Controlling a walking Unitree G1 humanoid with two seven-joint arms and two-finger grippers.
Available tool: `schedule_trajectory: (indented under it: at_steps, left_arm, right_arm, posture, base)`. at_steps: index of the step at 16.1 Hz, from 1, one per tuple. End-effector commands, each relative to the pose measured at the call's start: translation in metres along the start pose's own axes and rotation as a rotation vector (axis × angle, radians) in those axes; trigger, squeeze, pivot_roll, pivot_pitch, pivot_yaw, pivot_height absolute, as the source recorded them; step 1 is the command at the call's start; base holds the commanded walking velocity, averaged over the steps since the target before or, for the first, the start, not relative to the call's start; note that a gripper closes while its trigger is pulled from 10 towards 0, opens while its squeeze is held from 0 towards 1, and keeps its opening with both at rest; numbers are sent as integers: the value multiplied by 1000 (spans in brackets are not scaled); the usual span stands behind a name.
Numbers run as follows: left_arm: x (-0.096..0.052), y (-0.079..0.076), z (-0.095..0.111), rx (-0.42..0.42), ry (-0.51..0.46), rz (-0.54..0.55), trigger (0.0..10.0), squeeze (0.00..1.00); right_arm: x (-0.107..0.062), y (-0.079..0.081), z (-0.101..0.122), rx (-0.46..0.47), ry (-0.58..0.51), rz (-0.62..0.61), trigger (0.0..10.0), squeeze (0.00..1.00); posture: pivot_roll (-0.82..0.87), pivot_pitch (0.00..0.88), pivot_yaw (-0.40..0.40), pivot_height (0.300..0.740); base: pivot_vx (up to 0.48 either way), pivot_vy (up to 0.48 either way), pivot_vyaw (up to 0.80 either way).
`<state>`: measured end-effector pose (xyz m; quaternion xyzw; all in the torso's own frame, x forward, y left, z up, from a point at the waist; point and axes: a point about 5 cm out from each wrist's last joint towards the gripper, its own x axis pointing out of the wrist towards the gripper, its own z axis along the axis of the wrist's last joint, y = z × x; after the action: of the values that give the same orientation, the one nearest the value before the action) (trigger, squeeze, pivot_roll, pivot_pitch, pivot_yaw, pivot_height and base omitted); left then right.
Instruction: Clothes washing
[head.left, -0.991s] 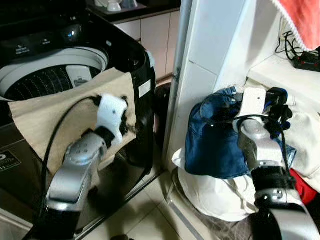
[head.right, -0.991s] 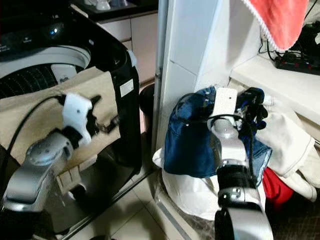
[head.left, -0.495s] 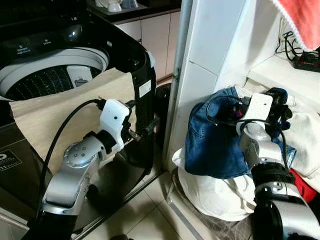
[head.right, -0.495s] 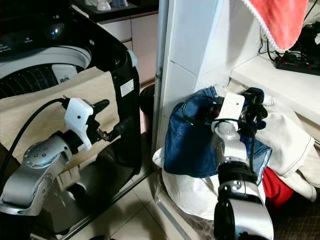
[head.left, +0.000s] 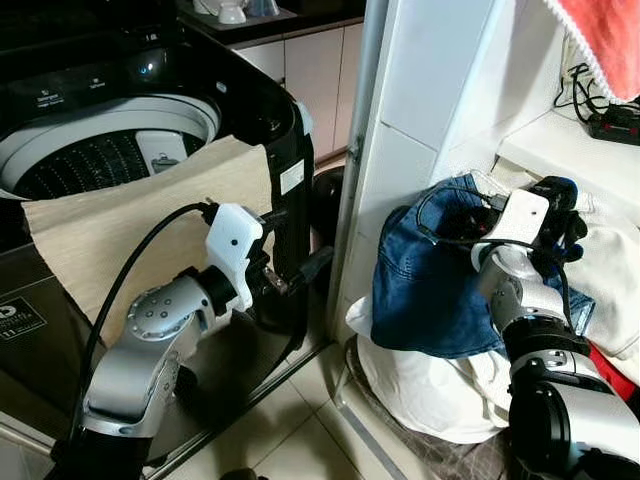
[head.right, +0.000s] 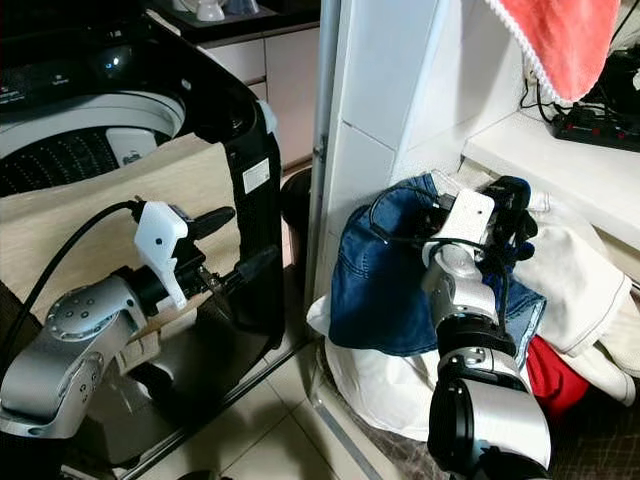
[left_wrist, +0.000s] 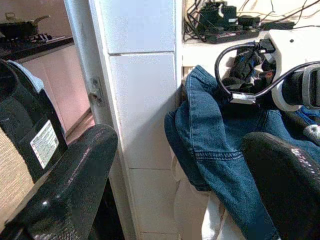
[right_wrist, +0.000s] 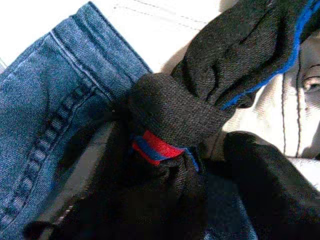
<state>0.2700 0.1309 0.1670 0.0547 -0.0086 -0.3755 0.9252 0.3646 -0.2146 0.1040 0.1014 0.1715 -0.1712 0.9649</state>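
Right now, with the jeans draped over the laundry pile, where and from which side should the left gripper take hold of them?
Grip the blue jeans at the thick stitched hem fold on their washer-facing edge, coming in level from the washing machine side. The left gripper already points that way with its jaws open, and that fold hangs free, while the right gripper occupies the top.

The washing machine (head.left: 150, 110) is cut off by the left edge, and a beige cloth (head.left: 120, 225) over its rim hides the drum's near side. The red towel (head.left: 600, 40) runs out of the top edge. The right gripper (right_wrist: 165, 165) has its fingers buried in a black garment (right_wrist: 235, 55), their grip unclear.
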Motion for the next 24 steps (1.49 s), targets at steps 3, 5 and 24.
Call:
schedule_trajectory:
  at_steps: [3, 5, 24]
  left_arm:
    - [-1, -3, 4, 12, -6, -24, 10000, 0]
    - [-1, -3, 4, 14, -5, -26, 10000, 0]
    - [34, 17, 53, -304, -270, 150, 10000, 1000]
  right_arm:
    - [3, -3, 10, 23, -28, -6, 0, 0]
    - [3, -3, 10, 27, -36, -5, 0, 0]
    - [-76, 19, 46, -416, -679, 175, 0, 0]
  posture:
    - [25, 0, -16, 740]
    - [26, 0, -13, 740]
    - [7, 0, -16, 740]
  base:
    - [0, 0, 0]
    - [0, 0, 0]
    - [0, 0, 0]
